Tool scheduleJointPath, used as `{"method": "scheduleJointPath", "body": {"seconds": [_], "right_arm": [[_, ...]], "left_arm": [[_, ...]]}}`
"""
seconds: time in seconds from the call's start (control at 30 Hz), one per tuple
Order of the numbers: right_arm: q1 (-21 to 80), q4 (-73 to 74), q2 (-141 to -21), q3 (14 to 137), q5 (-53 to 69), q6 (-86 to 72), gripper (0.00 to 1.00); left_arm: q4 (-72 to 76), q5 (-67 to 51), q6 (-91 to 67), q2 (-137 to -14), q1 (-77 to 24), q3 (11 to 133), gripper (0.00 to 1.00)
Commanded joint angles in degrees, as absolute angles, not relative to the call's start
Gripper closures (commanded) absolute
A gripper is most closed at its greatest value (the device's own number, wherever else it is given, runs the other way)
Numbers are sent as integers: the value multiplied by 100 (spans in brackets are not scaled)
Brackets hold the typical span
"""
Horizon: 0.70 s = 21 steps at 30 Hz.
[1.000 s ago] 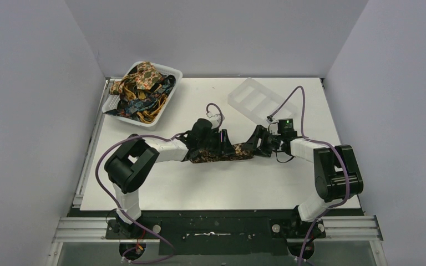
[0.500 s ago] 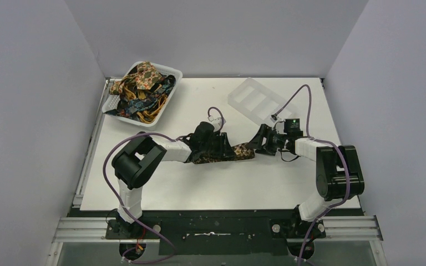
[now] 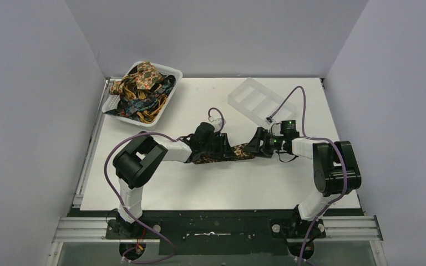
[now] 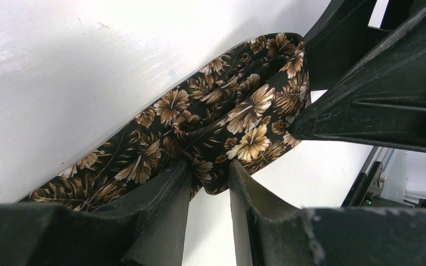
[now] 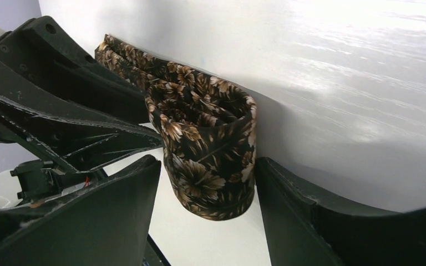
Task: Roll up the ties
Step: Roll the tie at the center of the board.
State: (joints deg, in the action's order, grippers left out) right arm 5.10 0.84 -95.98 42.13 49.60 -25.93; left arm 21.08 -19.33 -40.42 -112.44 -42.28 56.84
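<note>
Two arms: both reach to the middle of the counter (image 3: 199, 185) and meet over a single tie.
Counter: white; your work sits about midway between its left and right edges.
Basket: the white basket (image 3: 109, 105) stands at the far left corner, heaped with the other ties (image 3: 141, 83), well apart from both claws.
Tray: the clear tray (image 3: 258, 100) lies near the far edge, just beyond the right arm.
Brown tie: the brown tie (image 3: 234, 152) lies flat with its long axis running left to right, its right end angled slightly toward the far edge.
Rolled end: the rolled end (image 5: 216, 138) is a short coil at the tie's right tip.
Right claw: the right claw (image 5: 206, 177) is partly open around that coil, not yet closed on it.
Left claw: the left claw (image 4: 209, 180) pinches the flat strip just left of the coil.
Key relation: the unrolled length runs leftward from your right claw, toward the left arm's base. Your right arm is the nearer one to the coil.
Judgement: rolling likely has to travel left along that axis, with the left claw holding the strip taut ahead of it.
</note>
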Motion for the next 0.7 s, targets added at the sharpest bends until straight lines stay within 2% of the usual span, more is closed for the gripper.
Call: {"method": "scheduleJointPath", "body": {"seconds": [0.0,0.53,0.67], "right_arm": [[571,-473,-9663,4119,5166,-2483,35],[538,-1311,-9292,3723,5529,-2875,42],[536,-1344,-9170,3687,5453,-3082,47]], "left_arm": [[1984,-1726,-3804,-11236,-4236,5822,70],[1493,-1408,-3640,-11205,-4234,5993,70],[1447,-1384,-3615,-11219,-4236,6026,70]]}}
